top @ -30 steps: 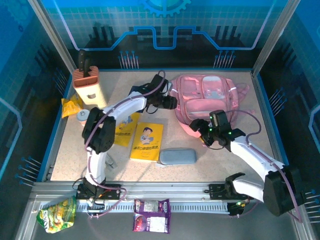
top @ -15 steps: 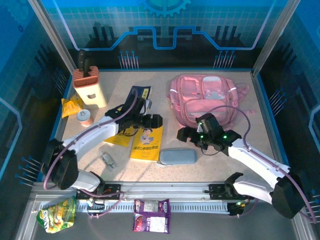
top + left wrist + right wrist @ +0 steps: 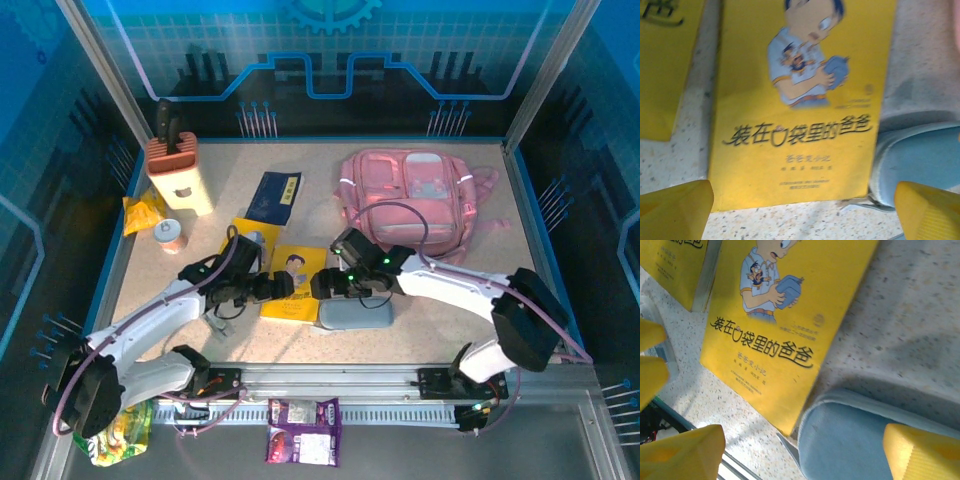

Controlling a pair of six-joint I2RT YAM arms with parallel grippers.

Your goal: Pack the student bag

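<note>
1. Top view: the student bag (image 3: 410, 195), a pink backpack, lies flat at the far right of the table (image 3: 460, 300), front pockets up and well apart from the left gripper but close to the right one. You cannot tell whether its zip is open. A yellow picture book (image 3: 296, 283) lies flat near the centre, with a grey pencil case (image 3: 355, 313) at its near right corner. A second yellow book (image 3: 243, 262) lies to the left, partly under your left arm, and a blue booklet (image 3: 273, 197) lies farther back. Your left gripper (image 3: 280, 287) reaches in from the left and your right gripper (image 3: 322, 287) from the right, and they meet low over the picture book. A likely reason is that a thin, flat book offers little edge for a single gripper to pinch.

2. Left wrist view: the yellow fingertips (image 3: 675, 207) sit at the two near corners of the picture, spread wide and holding nothing. The picture book's cover lies beyond them, its near edge just ahead of the tips. The pencil case is at the right.

3. Right wrist view: the fingertips (image 3: 682, 450) are spread wide and hold nothing. The right tip hangs over the pencil case. The book's near corner touches the case or lies just beside it, so the case may crowd your grasp. Judging by what lies out, packing has barely begun.
</note>
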